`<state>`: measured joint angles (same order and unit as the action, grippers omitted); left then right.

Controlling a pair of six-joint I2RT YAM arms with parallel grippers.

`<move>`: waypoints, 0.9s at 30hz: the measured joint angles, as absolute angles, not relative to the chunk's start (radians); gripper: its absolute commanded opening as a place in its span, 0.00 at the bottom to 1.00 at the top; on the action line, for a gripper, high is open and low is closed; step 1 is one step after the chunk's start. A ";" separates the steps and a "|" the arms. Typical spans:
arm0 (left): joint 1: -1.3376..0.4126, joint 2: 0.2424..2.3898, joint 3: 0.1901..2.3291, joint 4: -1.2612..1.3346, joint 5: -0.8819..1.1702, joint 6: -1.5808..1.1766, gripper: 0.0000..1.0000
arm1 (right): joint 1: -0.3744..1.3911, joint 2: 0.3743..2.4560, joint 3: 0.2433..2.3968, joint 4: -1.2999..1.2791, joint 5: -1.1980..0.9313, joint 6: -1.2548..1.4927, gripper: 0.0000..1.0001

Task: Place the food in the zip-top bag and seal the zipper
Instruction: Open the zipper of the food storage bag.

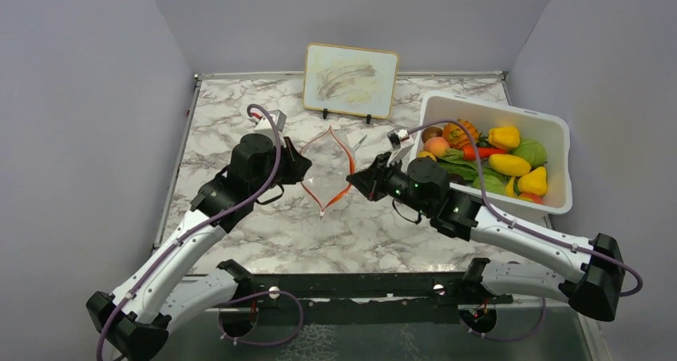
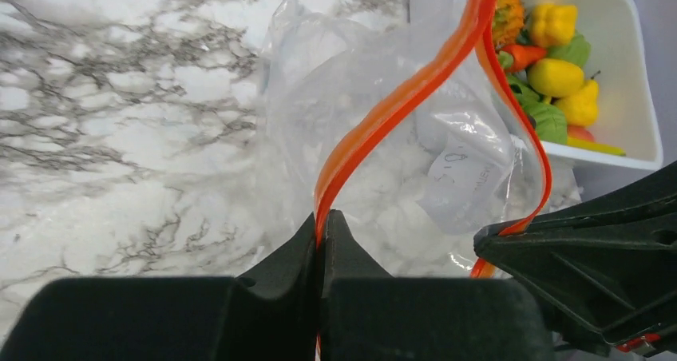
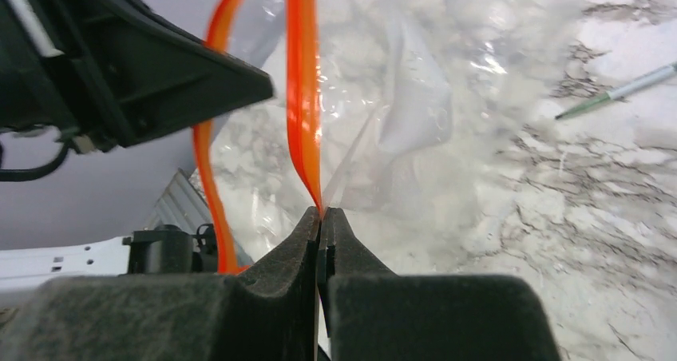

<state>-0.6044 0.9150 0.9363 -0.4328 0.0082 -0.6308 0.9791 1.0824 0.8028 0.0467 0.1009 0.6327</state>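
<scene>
The clear zip-top bag (image 1: 326, 163) hangs between both grippers above the marble table, mouth pulled open and empty. Its red-orange zipper (image 1: 343, 192) forms a loop. My left gripper (image 1: 302, 169) is shut on the left zipper strip (image 2: 375, 129). My right gripper (image 1: 354, 179) is shut on the right zipper strip (image 3: 303, 97). The food (image 1: 495, 161), yellow peppers, orange fruits, a carrot and green leaves, lies in the white bin (image 1: 559, 125) at the right; it also shows in the left wrist view (image 2: 559, 73).
A smudged whiteboard (image 1: 350, 80) stands at the back centre. A thin grey pen (image 3: 615, 93) lies on the marble behind the bag. Grey walls enclose the table.
</scene>
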 measured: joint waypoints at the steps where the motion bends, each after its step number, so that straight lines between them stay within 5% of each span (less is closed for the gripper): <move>1: -0.604 0.904 0.940 -0.442 -0.014 -0.622 0.01 | 0.979 1.073 0.795 0.036 0.113 0.633 0.01; 15: -0.610 0.854 1.000 -0.503 -0.160 -0.447 0.03 | 0.983 0.974 0.650 0.002 0.191 0.682 0.03; 27: -0.610 0.899 0.854 -0.445 -0.075 -0.410 0.00 | 0.983 1.060 0.657 -0.003 0.088 0.686 0.52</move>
